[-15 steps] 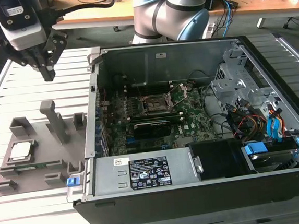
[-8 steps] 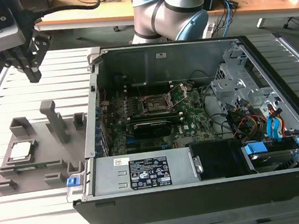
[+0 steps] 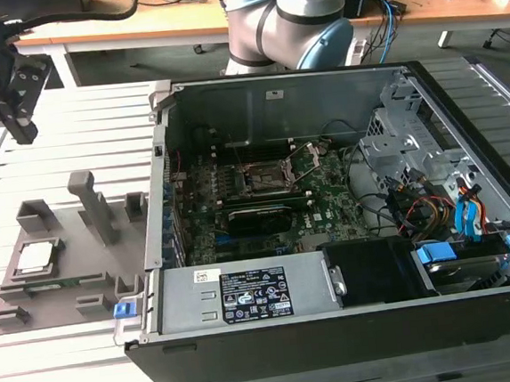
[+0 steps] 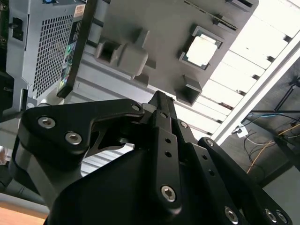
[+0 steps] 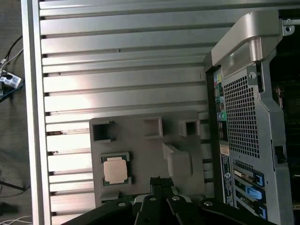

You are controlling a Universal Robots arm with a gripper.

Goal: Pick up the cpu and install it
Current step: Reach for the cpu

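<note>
Robot arm (image 3: 289, 14) rises behind an open computer case (image 3: 356, 325) and reaches out over the corner of the slatted metal table (image 3: 70, 113) at the exterior view's left. Its black claw (image 3: 23, 133) hangs high and points down, well above a grey plastic holder (image 3: 73, 260). In both wrist views the claw (image 4: 160, 97) (image 5: 160, 180) shows its two fingers pressed together at the tips, clenched on nothing. The cpu (image 3: 35, 255) lies flat, silvery top up, in a square pocket of the holder, near the table's edge at the exterior view's left and well apart from the claw. Both wrist views look down past the fingertips onto it (image 4: 202, 50) (image 5: 115, 169). Blocks and posts stand up from the holder around that pocket. The case lies just beside the holder and takes up the middle of the table. Inside it, a green circuit board (image 3: 327, 202) carries a black square socket (image 3: 263, 179) with its metal frame hinged up beside it. A grey power box (image 3: 246, 294) sits along the case's near wall, and blue-tipped cables (image 3: 467, 213) lie at the end toward the exterior view's right.
</note>
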